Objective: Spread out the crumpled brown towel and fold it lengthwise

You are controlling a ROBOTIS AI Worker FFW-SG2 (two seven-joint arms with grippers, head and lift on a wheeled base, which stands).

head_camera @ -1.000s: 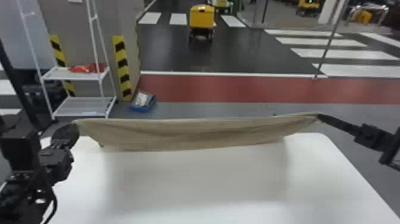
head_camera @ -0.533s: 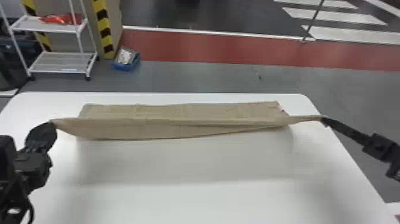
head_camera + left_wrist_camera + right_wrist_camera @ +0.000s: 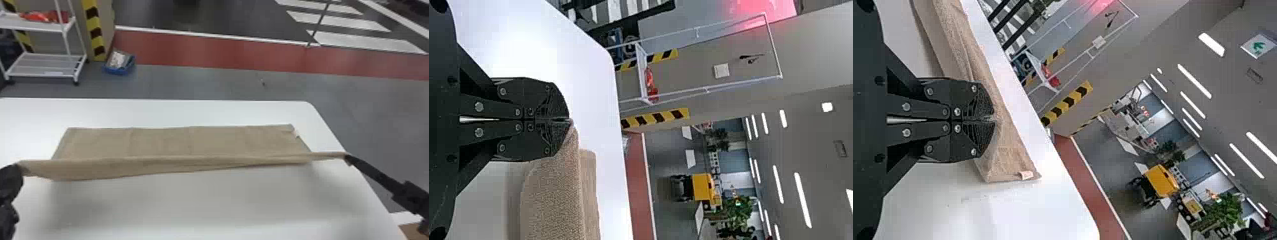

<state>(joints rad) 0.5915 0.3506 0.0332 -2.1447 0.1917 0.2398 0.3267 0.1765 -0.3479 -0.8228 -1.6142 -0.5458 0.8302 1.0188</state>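
Brown towel point(image 3: 178, 140), head view: far part flat on table point(image 3: 191, 204), near edge taut between left gripper point(image 3: 20, 169) and right gripper point(image 3: 347, 156); blue bin point(image 3: 118, 69) beyond table. Left wrist view: jaws clenched on towel corner. Right wrist view: jaws pinch towel; pale tag point(image 3: 1026, 175) over table.

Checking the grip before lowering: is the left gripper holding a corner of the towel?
Yes, the left gripper has its fingertips closed on the towel's corner.

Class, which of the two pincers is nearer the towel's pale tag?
The right pincer: the tag sits at that end of the towel, while the left pincer holds the other end.
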